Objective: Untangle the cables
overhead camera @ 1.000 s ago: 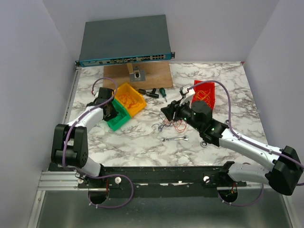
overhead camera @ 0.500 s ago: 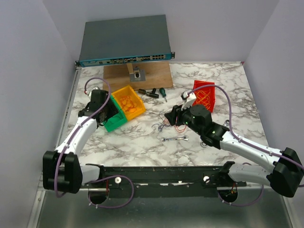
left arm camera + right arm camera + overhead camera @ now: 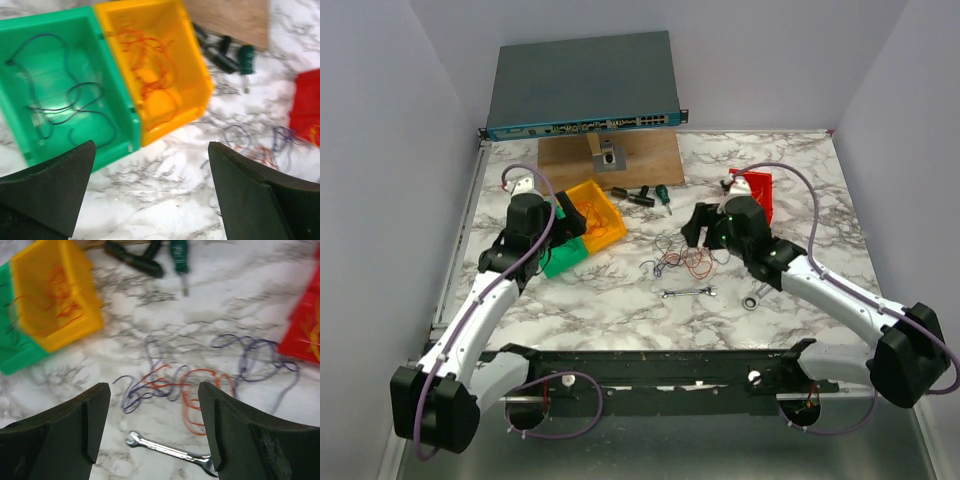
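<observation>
A tangle of dark purple and orange cables (image 3: 682,262) lies loose on the marble table, spread below my right gripper (image 3: 154,390). That gripper (image 3: 698,228) hovers open just above and right of the tangle, holding nothing. More dark cables (image 3: 55,100) lie in the green bin (image 3: 115,95), and orange cables (image 3: 150,75) in the yellow bin (image 3: 200,85). My left gripper (image 3: 150,150) is wide open and empty, above bare table at the near edge of both bins; in the top view the left gripper (image 3: 560,222) is over the green bin (image 3: 563,262).
A red bin (image 3: 758,190) with yellow wires stands right of the tangle. A small wrench (image 3: 688,292) lies just below the cables, a larger wrench (image 3: 750,300) to its right. Screwdrivers (image 3: 648,195), a wooden board (image 3: 610,160) and a network switch (image 3: 582,85) sit behind.
My left gripper has opened wide and lifted back from the green bin. My right gripper has opened wider and drawn back to the right, leaving the tangle on the table.
</observation>
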Available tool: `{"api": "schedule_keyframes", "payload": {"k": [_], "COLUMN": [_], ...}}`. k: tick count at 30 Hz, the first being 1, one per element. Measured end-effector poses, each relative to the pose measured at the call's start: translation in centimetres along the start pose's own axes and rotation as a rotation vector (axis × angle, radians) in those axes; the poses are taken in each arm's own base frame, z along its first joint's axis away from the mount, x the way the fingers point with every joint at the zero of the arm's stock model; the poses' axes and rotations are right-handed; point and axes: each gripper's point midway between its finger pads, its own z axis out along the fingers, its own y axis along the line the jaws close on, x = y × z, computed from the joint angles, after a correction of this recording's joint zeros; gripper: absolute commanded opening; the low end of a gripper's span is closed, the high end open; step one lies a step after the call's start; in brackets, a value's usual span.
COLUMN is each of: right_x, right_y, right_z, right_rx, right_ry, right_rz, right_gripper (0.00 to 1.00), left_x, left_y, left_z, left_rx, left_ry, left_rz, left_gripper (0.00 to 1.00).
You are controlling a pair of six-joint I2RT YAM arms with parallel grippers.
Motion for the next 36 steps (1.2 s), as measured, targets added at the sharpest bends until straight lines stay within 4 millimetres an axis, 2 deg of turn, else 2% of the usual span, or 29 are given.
{"api": "schedule_keyframes", "payload": {"k": [3,6,8,10,14,16,19,22,28,29,31,33,35,36], "right_x": [-0.2,0.4,1.6,3.4,7.0,7.9,8.5,8.5,8.1,8.0,7.9,7.9,8.2,8.0], "right_y": [-5.4,-9.9,-11.5,-12.6,-14.3,-14.8,-15.2,-15.6,-16.6,-16.7,-17.0,-17.5,-17.7,-17.7], "right_z": [0.3,0.3,0.8,1.6,3.2,3.5,3.8,4.2,6.5,6.9,7.5,7.6,7.4,7.6], "right_rx": [0.144,0.274,0.337,0.402,0.542,0.589,0.634,0.677,0.777,0.8,0.846,0.89,0.913,0.909], "right_ry": [0.018,0.027,0.056,0.107,0.222,0.249,0.253,0.243,0.237,0.239,0.244,0.246,0.246,0.239], "right_rz": [0.113,0.212,0.259,0.312,0.412,0.451,0.5,0.532,0.543,0.531,0.504,0.472,0.446,0.443], "right_gripper": [0.81,0.95,1.0,1.0,1.0,1.0,1.0,1.0,0.98,0.94,0.79,0.49,0.07,0.01], "left_x": [0.5,2.0,3.2,4.6,6.4,6.7,7.2,7.4,6.6,6.6,6.5,6.4,6.3,6.2], "left_y": [-2.9,-6.4,-8.1,-10.1,-12.8,-13.4,-13.3,-12.8,-11.7,-11.5,-11.1,-10.9,-10.7,-10.6], "left_z": [-1.2,-2.7,-3.3,-3.9,-5.1,-5.6,-6.0,-6.1,-6.1,-6.0,-5.8,-5.7,-5.6,-5.5], "left_rx": [0.12,0.301,0.387,0.482,0.6,0.639,0.672,0.676,0.652,0.644,0.626,0.617,0.605,0.598], "left_ry": [-0.026,-0.051,-0.047,-0.041,-0.04,-0.061,-0.1,-0.126,-0.214,-0.224,-0.236,-0.24,-0.25,-0.256], "left_rz": [0.035,0.073,0.1,0.142,0.211,0.232,0.26,0.278,0.288,0.288,0.287,0.285,0.281,0.278], "left_gripper": [0.99,0.99,0.99,0.99,0.99,0.99,0.99,0.99,0.99,0.99,0.99,0.99,0.99,0.99]}}
